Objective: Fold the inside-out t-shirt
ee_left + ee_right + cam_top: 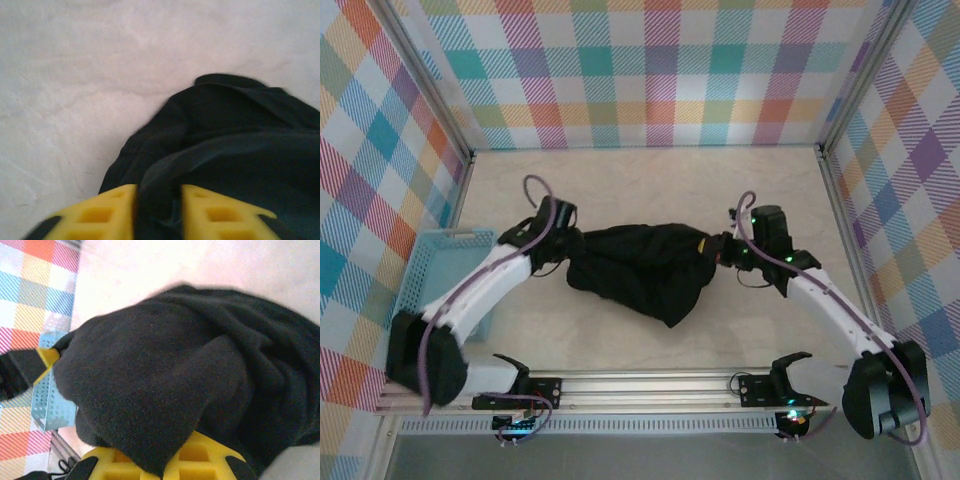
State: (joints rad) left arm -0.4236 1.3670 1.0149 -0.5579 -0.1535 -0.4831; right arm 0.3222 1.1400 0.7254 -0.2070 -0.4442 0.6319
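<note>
Top external view: the black t-shirt (645,265) is a bunched-up heap at the middle of the table (650,180), between the two arms. The left gripper (568,243) is opening at its left end, with cloth between the yellow fingers (107,216). The right gripper (717,248) pinches its right end.

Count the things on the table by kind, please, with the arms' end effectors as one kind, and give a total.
black t-shirt: 1
light blue basket: 1
end effectors: 2 (left end effector, right end effector)
Total: 4
</note>
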